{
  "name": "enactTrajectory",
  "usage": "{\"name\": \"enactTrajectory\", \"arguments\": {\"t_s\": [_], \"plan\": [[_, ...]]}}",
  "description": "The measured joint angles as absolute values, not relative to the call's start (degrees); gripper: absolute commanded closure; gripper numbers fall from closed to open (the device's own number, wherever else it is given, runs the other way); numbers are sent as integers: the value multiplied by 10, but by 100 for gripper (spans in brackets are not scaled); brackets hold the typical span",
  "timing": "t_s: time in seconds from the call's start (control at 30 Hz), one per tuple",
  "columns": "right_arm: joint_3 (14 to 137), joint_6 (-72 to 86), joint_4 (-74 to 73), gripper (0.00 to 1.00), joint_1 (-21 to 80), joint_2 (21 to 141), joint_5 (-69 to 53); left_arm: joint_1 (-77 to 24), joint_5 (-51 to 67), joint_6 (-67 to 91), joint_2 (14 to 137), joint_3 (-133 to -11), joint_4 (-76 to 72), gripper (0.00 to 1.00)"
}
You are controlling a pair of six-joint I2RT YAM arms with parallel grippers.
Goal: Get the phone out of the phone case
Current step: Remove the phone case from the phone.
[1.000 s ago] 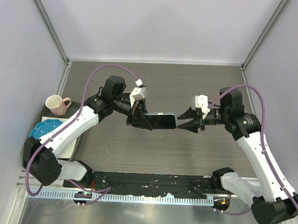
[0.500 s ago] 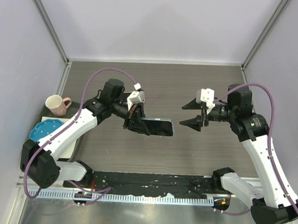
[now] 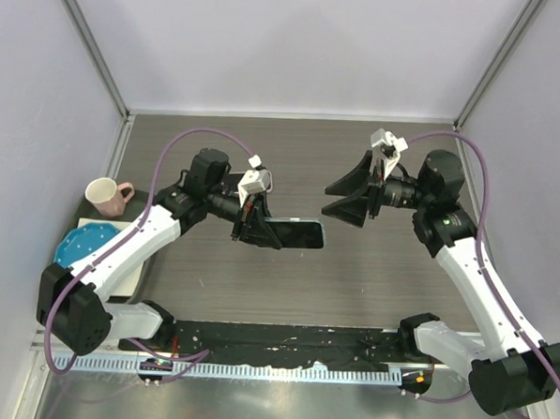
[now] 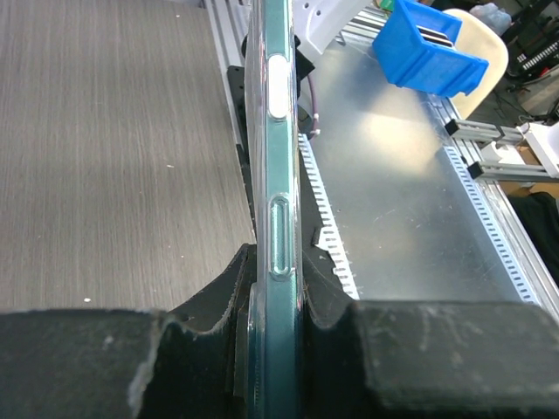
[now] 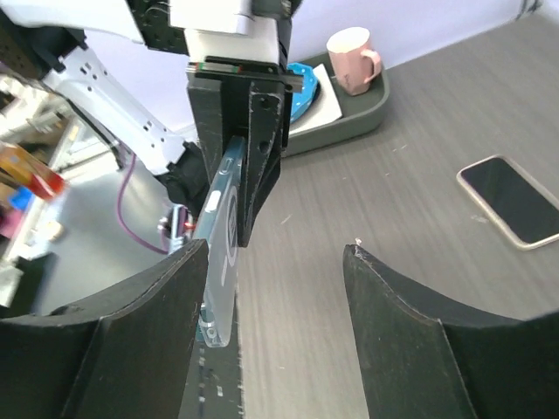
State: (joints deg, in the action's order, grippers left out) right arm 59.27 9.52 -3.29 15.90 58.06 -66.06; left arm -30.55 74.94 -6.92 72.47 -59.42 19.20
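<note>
Clear plastic of the case (image 4: 272, 87) wraps the phone (image 3: 296, 235), which is held above the surface (image 3: 370, 280) a little left of centre, its long axis running left to right. The left jaws are clamped on its left end, so the right end stands free. The right jaws stand wide apart, to the right and somewhat farther back, pointing left but apart from that free end. We judge the right arm the one to come nearer and work the case off.
</note>
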Motion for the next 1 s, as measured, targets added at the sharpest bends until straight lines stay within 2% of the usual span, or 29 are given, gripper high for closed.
{"name": "enactTrajectory", "arguments": {"t_s": [0.1,0.23,0.4,0.63,1.0], "plan": [[552,167,26,34,159,593,-660,-303,741,-68,724,-592,188,100],[550,163,19,39,159,590,-662,-295,730,-59,721,-587,173,100],[556,143,6,39,159,580,-670,-287,721,-14,716,-568,119,100],[555,121,17,38,159,578,-672,-261,721,125,716,-499,-41,100],[553,119,71,39,160,621,-661,-260,738,175,716,-497,-108,100]]}}
